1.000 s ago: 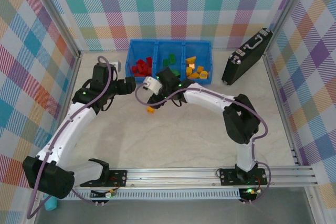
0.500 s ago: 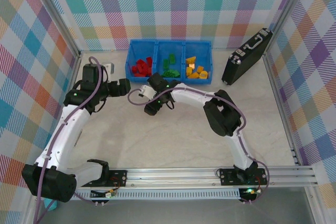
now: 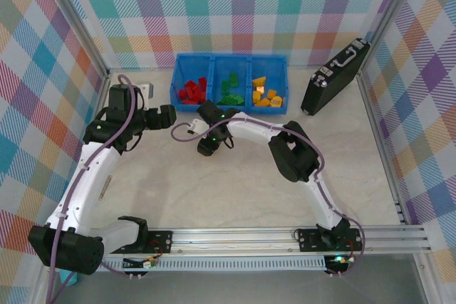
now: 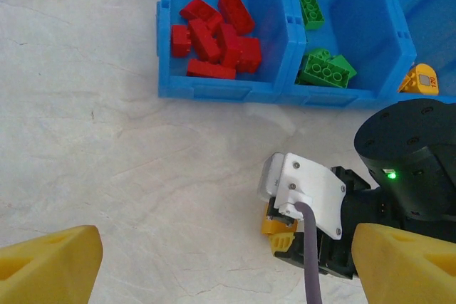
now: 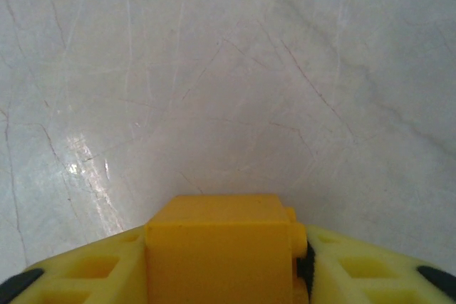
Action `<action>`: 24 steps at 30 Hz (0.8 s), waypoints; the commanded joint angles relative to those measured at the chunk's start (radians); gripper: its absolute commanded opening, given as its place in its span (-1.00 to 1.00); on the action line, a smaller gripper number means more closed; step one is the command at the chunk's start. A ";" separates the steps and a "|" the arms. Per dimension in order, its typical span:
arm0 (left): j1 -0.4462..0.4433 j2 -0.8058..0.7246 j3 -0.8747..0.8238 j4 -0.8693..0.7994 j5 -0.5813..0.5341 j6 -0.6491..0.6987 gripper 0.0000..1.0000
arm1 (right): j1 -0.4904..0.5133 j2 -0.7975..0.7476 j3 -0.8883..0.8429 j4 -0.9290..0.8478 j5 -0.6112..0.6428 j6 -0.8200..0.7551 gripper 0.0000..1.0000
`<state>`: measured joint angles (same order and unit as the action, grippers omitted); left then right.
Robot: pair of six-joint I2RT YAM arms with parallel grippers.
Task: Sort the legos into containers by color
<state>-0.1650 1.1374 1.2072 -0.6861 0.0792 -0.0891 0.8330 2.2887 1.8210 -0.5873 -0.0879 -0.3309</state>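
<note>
The right hand (image 5: 226,286), clamped on the orange brick (image 5: 214,240) just in front of the blue tray (image 3: 229,58), should rise above that tray before crossing to its yellow compartment (image 3: 267,58); the left hand (image 3: 169,114) hangs with fingers apart.

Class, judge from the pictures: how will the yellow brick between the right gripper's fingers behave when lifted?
The yellow brick looks like hard, blocky plastic, so probably stiff. Small between the fingers, likely light. Flat faces suggest no rolling; smooth sides might slip.

My right gripper (image 3: 206,149) now sits low on the table, jaws closed around the orange brick (image 5: 221,247) that lay loose before. My left gripper (image 3: 169,114) now sits slightly farther left.
</note>
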 commanded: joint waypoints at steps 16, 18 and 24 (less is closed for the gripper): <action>0.044 -0.089 -0.099 0.004 -0.014 -0.019 0.82 | -0.215 -0.245 -0.026 -0.047 -0.110 0.096 -0.54; 0.042 -0.089 -0.130 0.012 -0.024 -0.021 0.81 | -0.269 -0.292 -0.020 -0.058 -0.078 0.092 -0.53; 0.056 -0.087 -0.232 0.071 -0.094 -0.012 0.83 | -0.398 -0.294 0.089 -0.108 0.062 0.107 -0.52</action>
<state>-0.1284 1.0592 1.0035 -0.6701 0.0277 -0.0925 0.4458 1.9900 1.8771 -0.6415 -0.0811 -0.2470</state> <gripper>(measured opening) 0.913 0.401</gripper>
